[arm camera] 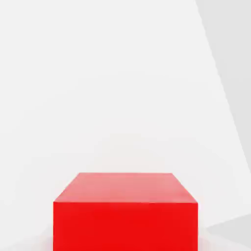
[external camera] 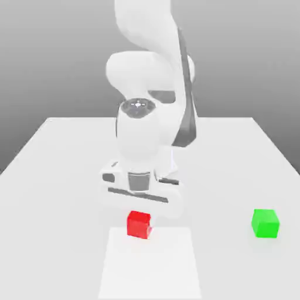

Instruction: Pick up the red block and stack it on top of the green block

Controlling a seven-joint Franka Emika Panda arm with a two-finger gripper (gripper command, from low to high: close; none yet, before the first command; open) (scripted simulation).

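- One red cube (external camera: pixel 139 225) is sitting by the pale rectangle (external camera: pixel 150 263), gripper (external camera: pixel 140 225) apparently pinching it.
- Grasping is underway; next move is calling for lifting, then carrying towards the green cube (external camera: pixel 265 224).

Exterior view: arm (external camera: pixel 137 137) cut off at the top edge, above red block (external camera: pixel 139 225); its base is mostly hidden behind the links. Gripper fingers at the block mostly hidden, details too small to read. Table (external camera: pixel 234 176) runs out of frame around it. Hand view: block itself cropped by the frame edge.
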